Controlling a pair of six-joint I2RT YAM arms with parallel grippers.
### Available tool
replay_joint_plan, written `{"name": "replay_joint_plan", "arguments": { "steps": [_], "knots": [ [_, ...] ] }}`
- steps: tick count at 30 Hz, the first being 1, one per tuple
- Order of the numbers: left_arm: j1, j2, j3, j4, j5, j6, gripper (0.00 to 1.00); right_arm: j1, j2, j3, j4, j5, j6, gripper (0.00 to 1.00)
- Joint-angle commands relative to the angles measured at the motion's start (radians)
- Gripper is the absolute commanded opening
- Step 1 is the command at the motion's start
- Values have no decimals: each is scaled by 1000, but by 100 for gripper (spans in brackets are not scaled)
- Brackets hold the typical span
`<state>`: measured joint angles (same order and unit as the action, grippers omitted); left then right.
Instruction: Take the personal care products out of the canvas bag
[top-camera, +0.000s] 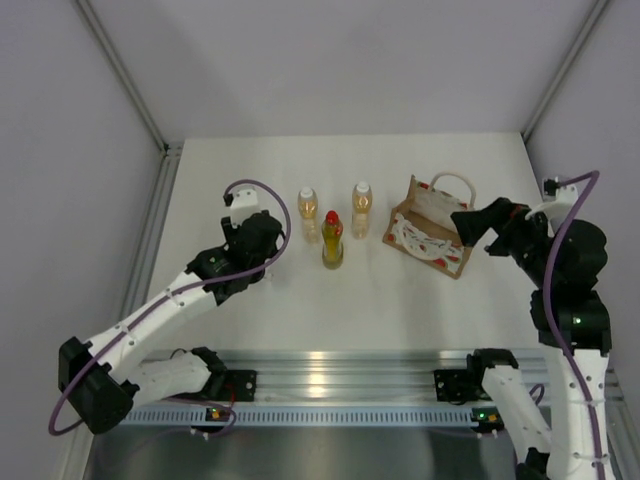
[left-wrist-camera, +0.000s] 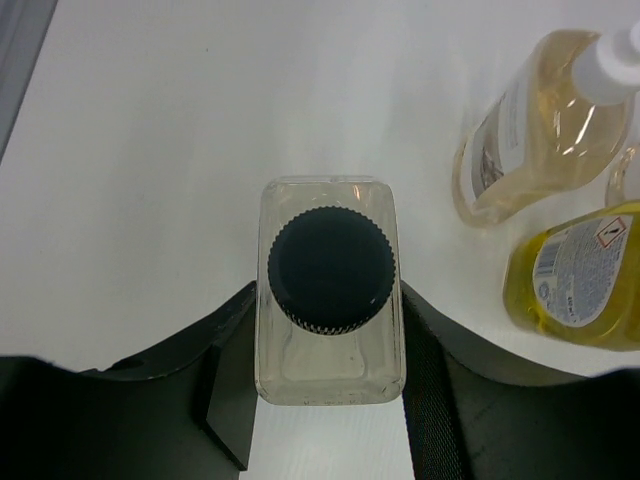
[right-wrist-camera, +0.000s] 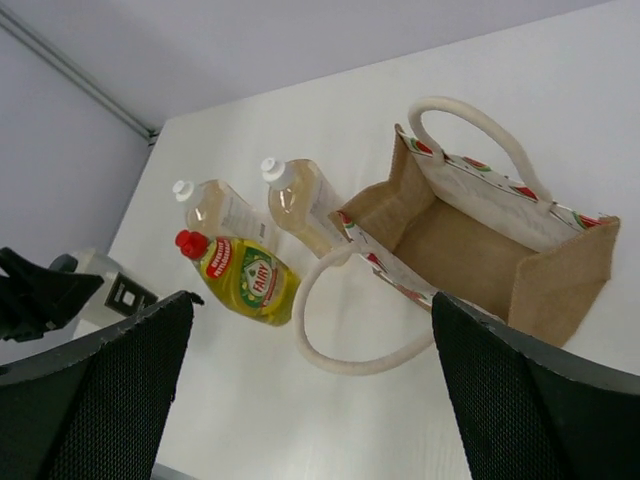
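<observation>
My left gripper (left-wrist-camera: 328, 332) is shut on a clear squarish bottle (left-wrist-camera: 330, 360) with a dark cap (left-wrist-camera: 330, 268), one finger pressed to each side. In the top view this gripper (top-camera: 258, 236) hides that bottle. Two amber bottles with white caps (top-camera: 308, 207) (top-camera: 361, 201) and a yellow bottle with a red cap (top-camera: 332, 243) stand on the table to its right. The canvas bag (top-camera: 430, 232) sits further right, its mouth turned towards my right gripper (top-camera: 478, 224), which hangs open and holds nothing. The bag's inside (right-wrist-camera: 470, 250) shows only bare brown canvas and white cloth with a red pattern at the rim.
One looped rope handle (right-wrist-camera: 345, 345) droops over the front side of the bag, the other (right-wrist-camera: 470, 125) arches behind it. Grey walls and a metal rail (top-camera: 150, 240) border the table. The arm bases stand on the near rail (top-camera: 340, 385).
</observation>
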<state>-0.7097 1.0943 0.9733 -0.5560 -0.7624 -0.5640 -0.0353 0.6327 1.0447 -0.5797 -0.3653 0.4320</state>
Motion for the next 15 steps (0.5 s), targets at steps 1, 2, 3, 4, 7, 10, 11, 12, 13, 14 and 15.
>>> {"name": "replay_joint_plan", "arguments": {
  "steps": [1,2,3,4,7,10,11,12,13,14,15],
  "knots": [
    [-2,-91,-54,156,-19,-43,0,28,-57,38,-94,132,-75,99],
    [-2,-103,-77,171,-2,-46,0,28,-67,29,-95,126,-73,99],
    [-4,-125,-100,191,23,-45,0,28,-88,26,-97,117,-75,100],
    [-7,-134,-123,227,58,-46,0,28,-97,21,-103,114,-75,99],
    [-36,-148,-195,278,77,-54,0,28,-122,15,-112,108,-78,100],
    [-91,-129,-225,297,66,-51,0,28,-130,14,-123,105,-82,100],
    [-111,-125,-232,310,22,-50,0,28,-131,9,-124,103,-82,99],
    [-149,-123,-245,315,2,-51,0,28,-136,6,-124,100,-84,99],
    [-166,-119,-251,324,-15,-51,0,28,-139,2,-124,100,-85,100],
    [-178,-114,-255,332,-27,-57,0,28,-140,-6,-123,100,-84,99],
    [-201,-114,-263,332,-58,-66,0,28,-143,-9,-123,98,-84,100]
  ]
}}
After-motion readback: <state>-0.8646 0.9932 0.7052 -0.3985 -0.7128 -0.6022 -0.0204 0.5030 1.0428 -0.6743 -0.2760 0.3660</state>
